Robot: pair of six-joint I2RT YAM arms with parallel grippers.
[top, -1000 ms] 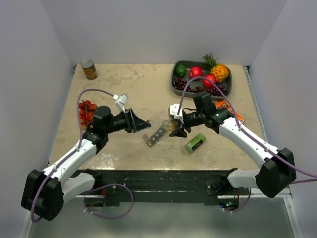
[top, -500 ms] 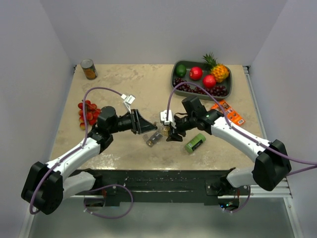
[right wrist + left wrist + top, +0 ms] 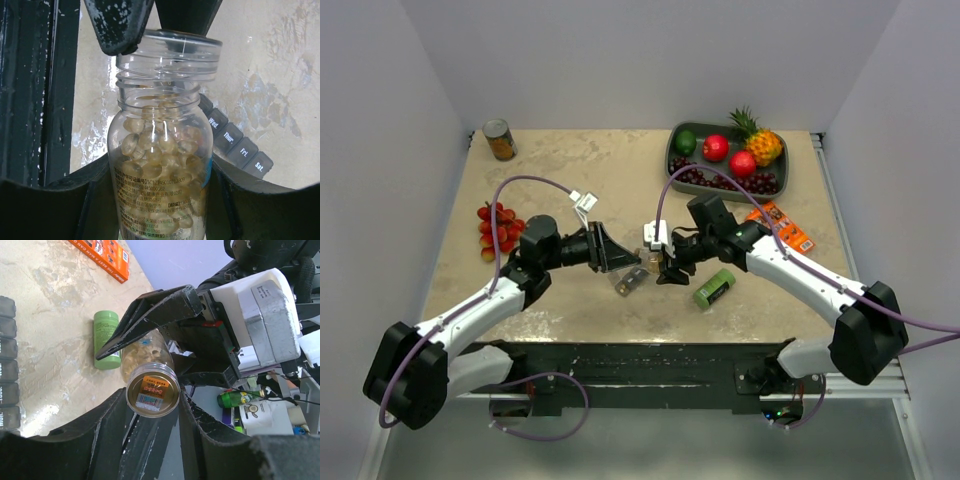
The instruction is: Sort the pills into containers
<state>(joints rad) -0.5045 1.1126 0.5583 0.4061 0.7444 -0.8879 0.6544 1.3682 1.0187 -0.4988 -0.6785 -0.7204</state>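
The left arm has drawn in toward the middle of the table (image 3: 570, 180) since a second ago. The left gripper (image 3: 625, 260) has slid right to meet the bottle (image 3: 160, 190), and the right gripper (image 3: 665, 266) has lowered the bottle.

The left gripper is closed about halfway, its fingers (image 3: 107, 430) pressed against either side of the cap (image 3: 152, 390). The right gripper pinches the bottle's body between its fingers (image 3: 95, 210).

The bottle is clear plastic with a printed label, held off the table between the two grippers. It tilts up toward the cap, with its long axis running left to right in the top view and its cap end pointing at the left gripper. The cap is clear too, with an orange sticker under its top. In the right wrist view it sits at the end of the neck, with the threads showing below it.

The pills (image 3: 157, 147) are pale yellow ovals, all inside the bottle and filling it to the shoulder.

The containers (image 3: 235, 142) form a grey strip lying flat on the table just under the bottle. Its long axis runs diagonally, from near-left to far-right in the top view. The lid at the near-left end is open, and those marked Wed, Thur, Fri and Sat are shut.
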